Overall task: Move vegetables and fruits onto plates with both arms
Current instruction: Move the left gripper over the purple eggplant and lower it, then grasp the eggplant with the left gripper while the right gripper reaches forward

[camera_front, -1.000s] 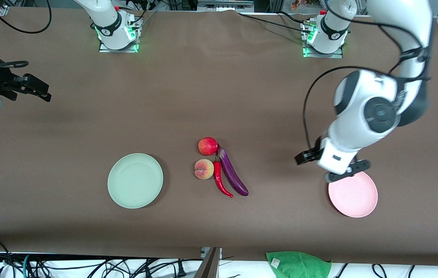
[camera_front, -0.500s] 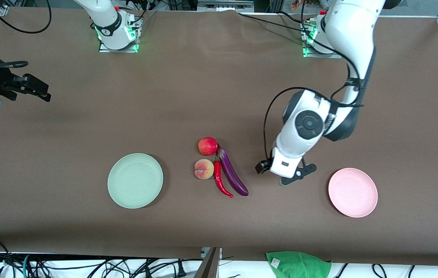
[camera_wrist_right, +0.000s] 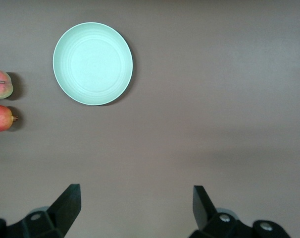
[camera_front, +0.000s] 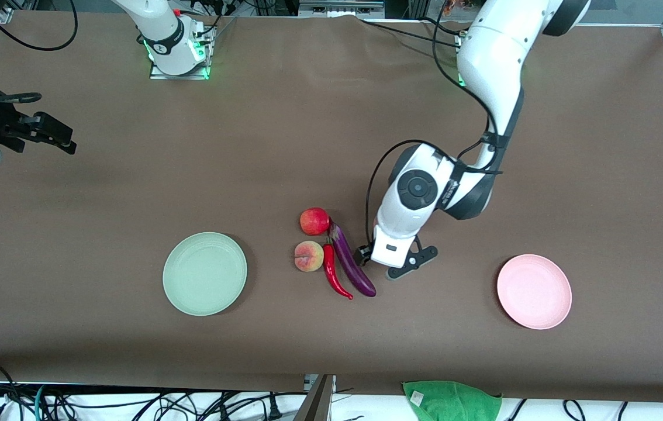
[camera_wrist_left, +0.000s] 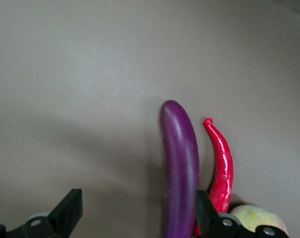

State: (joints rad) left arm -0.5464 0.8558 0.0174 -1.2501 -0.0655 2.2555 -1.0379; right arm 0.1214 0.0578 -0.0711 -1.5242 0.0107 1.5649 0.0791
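I see the left claw spread, centre frame just beside the eggplant; the right claw, upper left, waits spread.

Brown table: mint plate, pink plate, apple, peach, chili, eggplant (produce clustered between plates).

Two glossy white jointed arms — black joint caps, looped black cables, green-lit bases — ending in black fingers.
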